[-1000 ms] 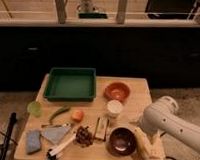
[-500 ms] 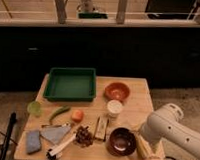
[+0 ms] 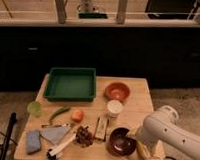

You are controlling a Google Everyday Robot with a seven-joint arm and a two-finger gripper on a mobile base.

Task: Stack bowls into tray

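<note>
Camera view: your arm [image 3: 166, 128] folds low; claw [image 3: 139, 142] state, cannot tell. Brown bowl [image 3: 120, 141] just left of it, tray [image 3: 71, 84] up-left, wooden surface [image 3: 137, 103].

green tray [image 3: 71, 84] lies flat at back left; orange-red bowl [image 3: 117, 90] upright just beside its right; dark brown bowl [image 3: 121, 141] upright near front, gripper [image 3: 135, 136] by its right rim

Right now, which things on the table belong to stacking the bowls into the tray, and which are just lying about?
Job: brown bowl, orange-red bowl, green tray, tool at the brown bowl's right rim.
Lying about: white cup, light-green cup, blue sponge.
</note>
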